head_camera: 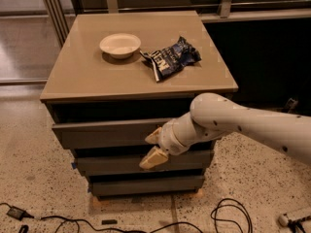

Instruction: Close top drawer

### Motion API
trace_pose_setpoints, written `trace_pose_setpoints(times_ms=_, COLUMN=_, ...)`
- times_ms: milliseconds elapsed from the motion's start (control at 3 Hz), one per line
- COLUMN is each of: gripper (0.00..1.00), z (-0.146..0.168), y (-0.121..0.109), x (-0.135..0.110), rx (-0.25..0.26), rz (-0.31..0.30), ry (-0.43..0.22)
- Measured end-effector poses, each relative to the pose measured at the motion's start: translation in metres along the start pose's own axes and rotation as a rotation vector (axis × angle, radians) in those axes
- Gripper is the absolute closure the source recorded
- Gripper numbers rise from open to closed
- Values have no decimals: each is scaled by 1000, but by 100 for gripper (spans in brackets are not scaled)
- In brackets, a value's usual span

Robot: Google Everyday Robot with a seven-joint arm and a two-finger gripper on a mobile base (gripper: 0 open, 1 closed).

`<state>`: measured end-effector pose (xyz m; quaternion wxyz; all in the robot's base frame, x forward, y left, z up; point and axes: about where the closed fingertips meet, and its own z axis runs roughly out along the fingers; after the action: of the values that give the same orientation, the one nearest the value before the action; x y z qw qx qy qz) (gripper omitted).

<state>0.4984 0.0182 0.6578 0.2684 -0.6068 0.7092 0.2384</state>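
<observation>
The top drawer (104,133) is a wide grey-brown handleless front just under the cabinet top, pushed almost fully in, its interior hidden. My gripper (154,147) is on a white arm (243,123) reaching in from the right. Its cream fingers (153,158) are spread apart and empty. The upper finger rests against the top drawer's front near its right half; the lower finger hangs in front of the drawer below.
On the cabinet top (77,76) stand a white bowl (120,45) and a crumpled dark blue chip bag (170,58). Two slimmer drawer fronts (112,165) sit below. Black cables (228,217) lie on the speckled floor. A metal railing (51,13) stands at the back left.
</observation>
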Motion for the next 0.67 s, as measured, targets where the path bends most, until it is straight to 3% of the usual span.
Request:
trace_pose_setpoints(times_ms=333, gripper=37, z=2, y=-3, x=-3, rx=1, rz=-10, ry=2)
trace_pose_setpoints(times_ms=667, gripper=13, z=2, y=-3, x=-3, rx=0, rz=-10, ry=2)
